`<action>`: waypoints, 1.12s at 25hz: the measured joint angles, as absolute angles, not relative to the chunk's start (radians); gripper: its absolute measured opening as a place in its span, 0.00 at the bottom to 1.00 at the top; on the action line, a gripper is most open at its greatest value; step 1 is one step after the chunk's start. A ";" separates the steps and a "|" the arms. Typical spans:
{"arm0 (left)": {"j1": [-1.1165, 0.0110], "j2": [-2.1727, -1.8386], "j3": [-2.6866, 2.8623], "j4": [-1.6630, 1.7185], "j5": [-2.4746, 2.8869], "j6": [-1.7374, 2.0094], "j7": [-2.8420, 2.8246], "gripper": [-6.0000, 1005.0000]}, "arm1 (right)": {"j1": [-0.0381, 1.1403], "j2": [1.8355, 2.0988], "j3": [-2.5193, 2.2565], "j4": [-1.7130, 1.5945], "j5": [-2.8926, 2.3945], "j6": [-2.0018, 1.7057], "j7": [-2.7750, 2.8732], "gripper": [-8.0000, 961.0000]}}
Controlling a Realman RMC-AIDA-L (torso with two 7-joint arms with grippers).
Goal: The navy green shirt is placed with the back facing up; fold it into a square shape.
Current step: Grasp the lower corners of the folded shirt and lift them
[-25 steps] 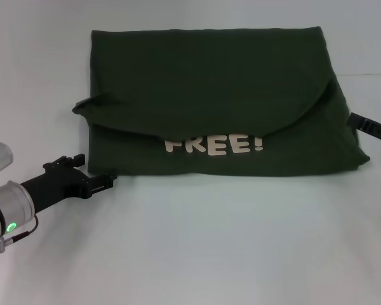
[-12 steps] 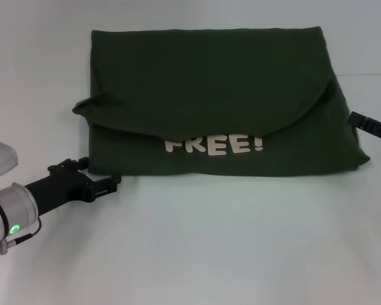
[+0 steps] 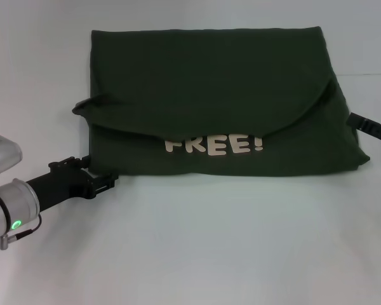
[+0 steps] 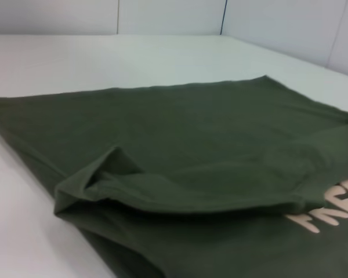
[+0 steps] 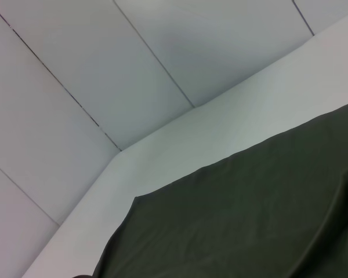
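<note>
The navy green shirt (image 3: 209,82) lies folded on the white table (image 3: 209,241). A curved flap is folded toward me over its front, and it half covers the white letters "FREE!" (image 3: 214,144). A small bunched fold (image 3: 89,105) sticks out at the shirt's left edge. That fold also shows close up in the left wrist view (image 4: 104,179). My left gripper (image 3: 108,181) rests low on the table at the shirt's near left corner. My right gripper (image 3: 370,129) sits at the shirt's right edge, mostly out of the picture. The right wrist view shows only shirt cloth (image 5: 249,220), the table and the wall panels.
White wall panels (image 5: 133,69) stand behind the table. Bare white tabletop (image 3: 241,254) runs between the shirt's near edge and me, and a narrower strip lies to the shirt's left.
My left gripper has shifted a little near the shirt's near left corner. The shirt and the right gripper have not moved.
</note>
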State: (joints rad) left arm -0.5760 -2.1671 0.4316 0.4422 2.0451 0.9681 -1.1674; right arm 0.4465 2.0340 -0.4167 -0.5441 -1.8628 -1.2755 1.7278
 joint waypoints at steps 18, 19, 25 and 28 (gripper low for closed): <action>-0.590 -2.166 0.463 0.454 2.045 0.930 -1.211 0.17 | 0.445 2.034 -0.416 -0.545 -1.863 -1.275 1.726 0.74; -0.590 -2.166 0.463 0.455 2.045 0.930 -1.216 0.16 | 0.445 2.033 -0.416 -0.545 -1.866 -1.275 1.726 0.74; -0.575 -2.165 0.471 0.482 2.046 0.953 -1.255 0.06 | 0.445 2.012 -0.426 -0.547 -1.896 -1.278 1.753 0.74; -0.554 -2.164 0.492 0.515 2.046 1.002 -1.296 0.04 | 0.450 1.986 -0.426 -0.555 -1.954 -1.287 1.820 0.73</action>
State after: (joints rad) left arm -0.5536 -2.1644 0.4924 0.5147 2.0464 1.0017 -1.2959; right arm 0.4505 1.9861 -0.4264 -0.5552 -1.9535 -1.2866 1.8198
